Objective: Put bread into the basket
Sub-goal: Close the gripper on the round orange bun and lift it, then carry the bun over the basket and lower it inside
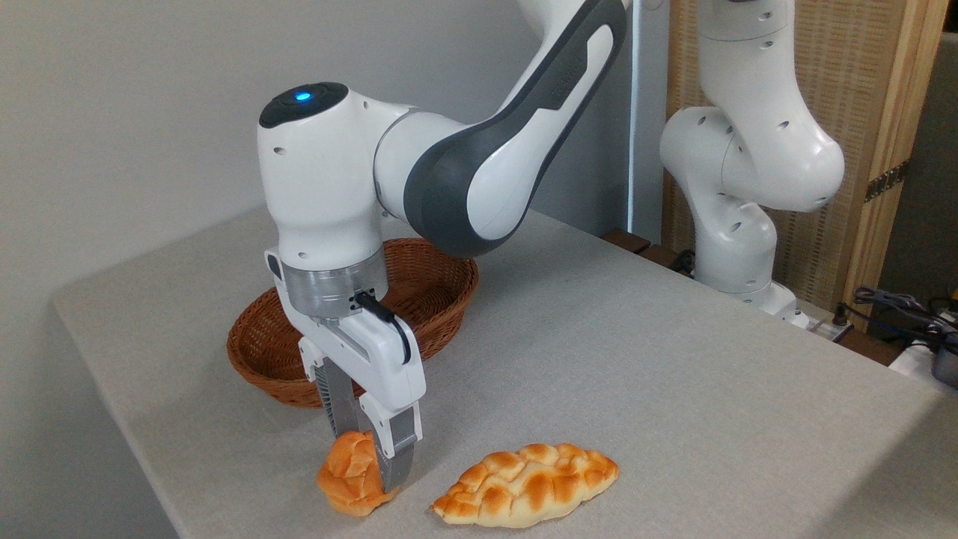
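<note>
The bread, a small round orange-golden bun, sits on the table near the front edge. My gripper reaches straight down over it, one finger on each side, and the fingers are spread open around the bun. The bun looks to rest on the tabletop or just off it. Behind the gripper stands the basket, an oval brown wicker one with nothing visible inside; my wrist hides part of its rim and inside.
A longer flat braided loaf lies just right of the bun. The grey table drops off at the left and front edges. The robot's white base stands at the back right, with cables beside it.
</note>
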Controlling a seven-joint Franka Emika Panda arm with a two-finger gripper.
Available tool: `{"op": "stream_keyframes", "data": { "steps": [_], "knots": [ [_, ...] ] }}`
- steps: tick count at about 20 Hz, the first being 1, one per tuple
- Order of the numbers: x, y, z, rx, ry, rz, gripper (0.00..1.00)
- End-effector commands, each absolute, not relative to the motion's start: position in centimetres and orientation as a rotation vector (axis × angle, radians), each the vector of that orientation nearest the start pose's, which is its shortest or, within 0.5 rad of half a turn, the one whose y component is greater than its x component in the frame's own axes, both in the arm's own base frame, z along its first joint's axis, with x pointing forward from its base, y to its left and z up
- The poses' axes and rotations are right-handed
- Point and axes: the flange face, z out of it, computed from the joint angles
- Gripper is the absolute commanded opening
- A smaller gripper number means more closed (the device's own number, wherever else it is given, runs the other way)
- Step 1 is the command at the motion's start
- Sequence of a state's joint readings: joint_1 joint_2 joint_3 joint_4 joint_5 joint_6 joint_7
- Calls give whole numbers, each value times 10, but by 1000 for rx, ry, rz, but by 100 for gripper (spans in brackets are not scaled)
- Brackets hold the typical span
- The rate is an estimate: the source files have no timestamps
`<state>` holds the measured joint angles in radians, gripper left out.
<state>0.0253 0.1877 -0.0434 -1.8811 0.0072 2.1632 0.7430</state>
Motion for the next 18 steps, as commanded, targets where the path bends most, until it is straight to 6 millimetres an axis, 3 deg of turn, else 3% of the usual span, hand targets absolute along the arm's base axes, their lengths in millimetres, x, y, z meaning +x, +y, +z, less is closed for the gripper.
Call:
{"op": "stream_keyframes", "data": {
  "steps": [1, 9, 12, 15, 18],
  "knots": [
    [614, -9, 420, -2852, 1183, -146, 42],
    [614, -9, 419, -2855, 1183, -142, 42],
    [616, -10, 428, -2850, 1178, -166, 43],
    [626, -10, 465, -2839, 1148, -262, 43],
    [625, -11, 523, -2799, 1129, -392, 49]
  ]
}}
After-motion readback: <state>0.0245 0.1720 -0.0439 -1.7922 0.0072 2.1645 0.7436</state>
